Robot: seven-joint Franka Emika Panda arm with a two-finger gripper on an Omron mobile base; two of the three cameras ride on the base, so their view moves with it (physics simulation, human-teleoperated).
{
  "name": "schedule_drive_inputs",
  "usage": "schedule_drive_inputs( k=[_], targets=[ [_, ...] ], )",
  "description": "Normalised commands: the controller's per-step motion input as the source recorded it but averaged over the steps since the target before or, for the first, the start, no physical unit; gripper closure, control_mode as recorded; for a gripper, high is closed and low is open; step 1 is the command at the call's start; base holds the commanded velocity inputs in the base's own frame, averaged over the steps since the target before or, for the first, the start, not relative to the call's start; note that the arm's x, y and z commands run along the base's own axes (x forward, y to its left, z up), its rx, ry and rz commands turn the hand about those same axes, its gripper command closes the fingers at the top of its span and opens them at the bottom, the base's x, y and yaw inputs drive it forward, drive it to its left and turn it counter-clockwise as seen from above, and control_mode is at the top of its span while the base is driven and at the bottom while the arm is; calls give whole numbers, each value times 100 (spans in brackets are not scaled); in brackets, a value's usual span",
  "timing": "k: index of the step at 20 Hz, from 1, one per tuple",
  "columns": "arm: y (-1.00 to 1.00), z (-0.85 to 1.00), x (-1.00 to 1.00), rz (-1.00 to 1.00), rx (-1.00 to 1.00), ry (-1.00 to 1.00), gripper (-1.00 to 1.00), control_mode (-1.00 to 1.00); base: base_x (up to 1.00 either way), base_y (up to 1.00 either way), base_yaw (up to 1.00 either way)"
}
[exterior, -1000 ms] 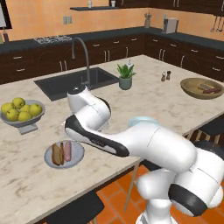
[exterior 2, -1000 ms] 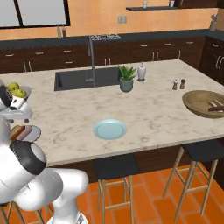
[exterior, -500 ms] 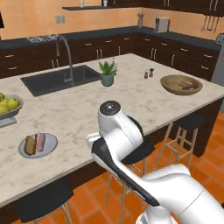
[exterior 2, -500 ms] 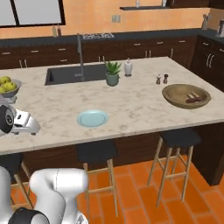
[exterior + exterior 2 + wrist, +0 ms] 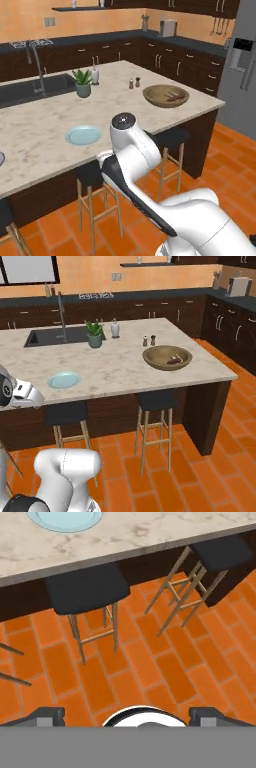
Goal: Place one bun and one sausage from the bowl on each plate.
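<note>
So we had the wooden bowl (image 5: 166,96) sitting at the far right end of the marble island (image 5: 45,127), near the corner, with a couple of dark sausages (image 5: 173,360) visible inside it. We couldn't make out any buns in there. One pale blue plate (image 5: 83,135) lay near the front edge of the island, well apart from the bowl and to its left. A potted plant (image 5: 94,334) stood further back by the sink (image 5: 47,336). Our gripper (image 5: 127,716) hung out over the orange floor and two black stools (image 5: 87,587), jaws spread wide, nothing between them
</note>
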Motion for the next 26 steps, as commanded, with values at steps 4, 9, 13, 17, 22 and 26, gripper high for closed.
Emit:
schedule_drive_inputs(
  k=[4, 9, 13, 17, 22, 26],
  targets=[
    [0, 0, 0, 0, 0, 0, -100, 100, 0, -100, 0],
    [0, 0, 0, 0, 0, 0, -100, 100, 41, -100, 13],
    [0, 0, 0, 0, 0, 0, -100, 100, 90, -100, 27],
    [0, 0, 0, 0, 0, 0, -100, 100, 81, -100, 33],
    [0, 0, 0, 0, 0, 0, -100, 100, 91, -94, 35],
    [0, 0, 0, 0, 0, 0, -100, 100, 100, -78, 36]
  ],
)
